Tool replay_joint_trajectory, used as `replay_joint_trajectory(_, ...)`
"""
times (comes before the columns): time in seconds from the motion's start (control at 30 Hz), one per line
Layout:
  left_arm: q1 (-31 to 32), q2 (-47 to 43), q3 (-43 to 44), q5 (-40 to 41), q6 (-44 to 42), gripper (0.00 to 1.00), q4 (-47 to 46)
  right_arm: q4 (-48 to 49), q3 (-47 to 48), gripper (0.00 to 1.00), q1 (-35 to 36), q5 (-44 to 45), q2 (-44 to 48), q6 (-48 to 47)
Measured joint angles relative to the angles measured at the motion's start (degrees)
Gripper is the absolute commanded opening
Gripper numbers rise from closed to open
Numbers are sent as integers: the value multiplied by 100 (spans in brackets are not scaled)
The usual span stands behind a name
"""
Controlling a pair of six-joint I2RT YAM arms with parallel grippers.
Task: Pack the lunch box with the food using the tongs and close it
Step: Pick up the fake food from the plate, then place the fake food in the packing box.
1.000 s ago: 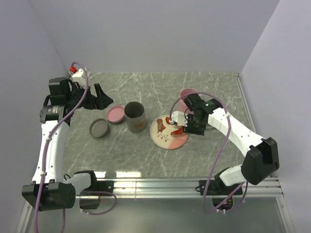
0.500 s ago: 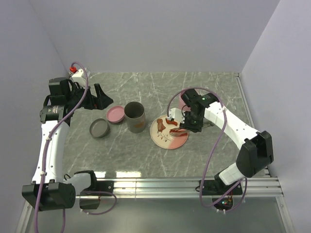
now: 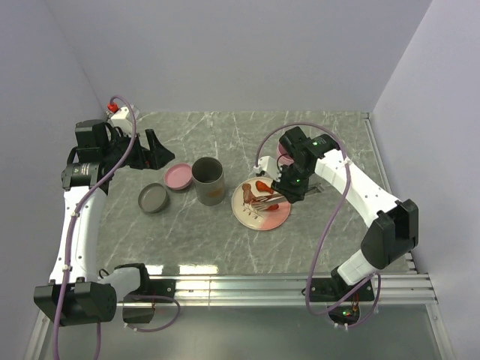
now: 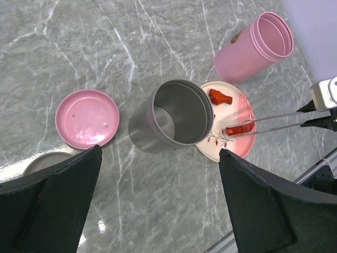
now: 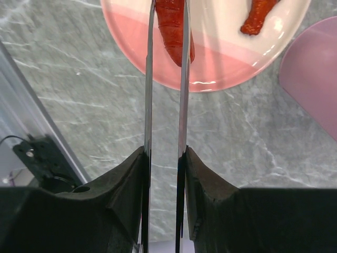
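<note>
right arm has the tongs on a sausage, left arm parked wide

going left to right, everything placed off the plate (image 3: 255, 216). far left of the plate my left gripper (image 3: 159, 150) hangs over the table (image 3: 225, 127) with its fingers (image 4: 52, 205) spread all the way, nothing between them. well left of the plate lies the grey lid (image 3: 153, 199) flat on the marble, and the pink lid (image 3: 178, 177) lies just beside it, a bit nearer the plate. the grey tin (image 3: 208, 180) stands upright just left of the plate, open at the top, and from the left wrist view i can see it's bare inside.

on the plate itself there are two red food pieces: one red sausage (image 5: 172, 26) between the tips of the tongs (image 5: 148, 105), and a second red piece (image 4: 219, 97) apart from it towards the back rim. can't tell if the sausage is off the plate.

at the plate's right edge my right gripper (image 5: 164, 158) is pressed together on both arms of the tongs, squeezing them into a narrow v. the pink tin (image 4: 253, 47) stands open behind the plate's right side, mostly hidden by the arm from above.
</note>
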State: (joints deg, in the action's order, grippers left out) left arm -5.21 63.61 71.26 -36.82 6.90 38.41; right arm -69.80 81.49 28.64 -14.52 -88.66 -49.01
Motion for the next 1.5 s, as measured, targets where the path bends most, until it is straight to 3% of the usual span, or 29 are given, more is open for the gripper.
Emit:
replay_joint_trajectory(0.17, 0, 0, 0, -39, -22, 99, 2, -234, 175, 20, -2, -190, 0, 170)
replay_joint_trajectory(0.47, 0, 2, 0, -186, -15, 99, 0, -590, 2229, 23, -2, -914, 17, 752)
replay_joint_trajectory(0.7, 0, -15, -37, -216, 50, 98, -225, -485, 3056, 23, 11, -1550, -118, 1438)
replay_joint_trajectory(1.07, -149, -264, -389, -195, 581, 99, -922, 334, 3445, 24, 337, -1985, -863, 2345)
replay_joint_trajectory(1.5, -195, -20, -382, -256, 656, 99, -951, 1235, 3211, 25, 549, -2092, -1152, 2822)
